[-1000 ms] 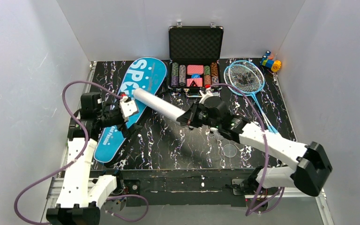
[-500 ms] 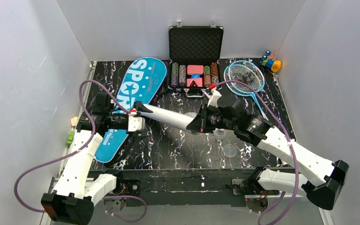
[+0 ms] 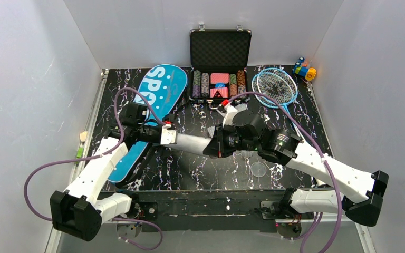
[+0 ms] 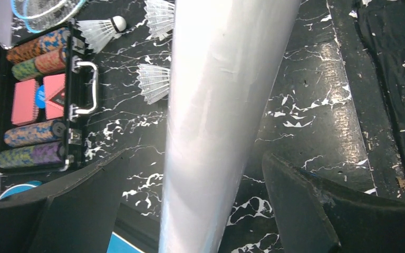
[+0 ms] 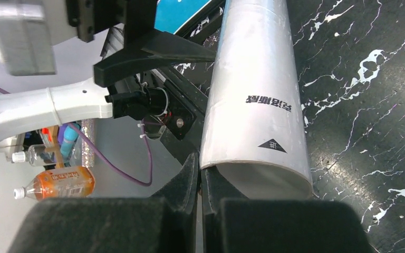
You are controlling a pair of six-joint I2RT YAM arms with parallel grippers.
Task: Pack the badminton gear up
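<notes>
Black marbled table (image 3: 190, 168) lies under both arms. The right gripper (image 5: 201, 176) is pinched shut on the rim of the tube (image 5: 253, 89). The left gripper (image 4: 195, 154) is wide open — the tube's other end sits between its fingers, with a gap on each side. The bag (image 3: 155, 100) lies near the left fingers; the rackets (image 3: 277, 87) lie well apart from them.

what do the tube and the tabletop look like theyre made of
Tube: probably thin plastic or coated card, satin white; soft sheen, thin wall at the open end. Tabletop: likely marble-print sheet, glossy black; white veins, glare.
</notes>
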